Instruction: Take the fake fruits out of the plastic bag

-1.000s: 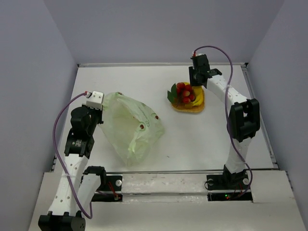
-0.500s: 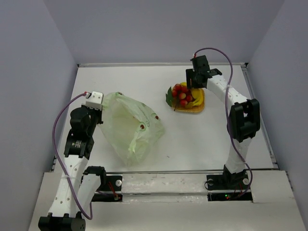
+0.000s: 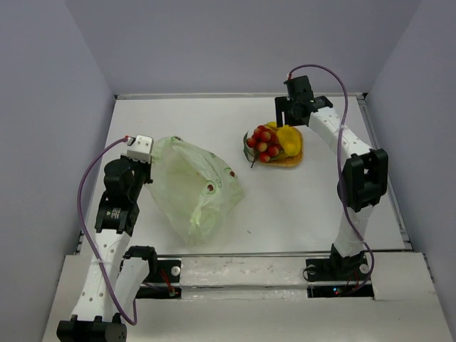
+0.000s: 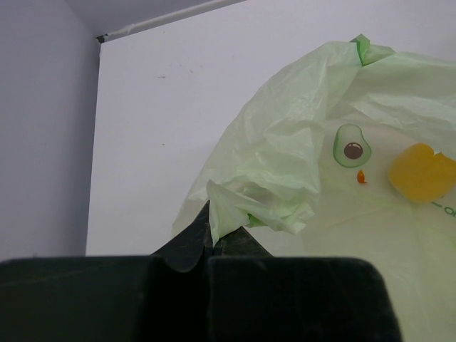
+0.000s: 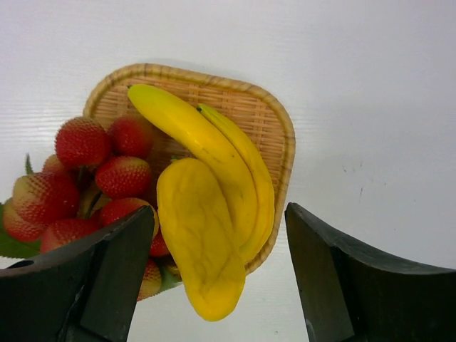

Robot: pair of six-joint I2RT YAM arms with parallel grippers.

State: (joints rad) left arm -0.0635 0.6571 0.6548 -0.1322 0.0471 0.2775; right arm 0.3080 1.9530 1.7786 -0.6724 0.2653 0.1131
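Red cluster further left, partly behind spread right gripper; left gripper pinching plastic bag.

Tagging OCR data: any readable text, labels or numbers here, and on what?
No whole word can be read.
Plastic bag: green print at the left wrist view's edge, cut off, unreadable.
Same bag: avocado picture, yellow shape, no words.
Top view: red marks on it, too small.
Fruits, basket: no text.

Bananas and apparent strawberries rest on basket, claw spread.
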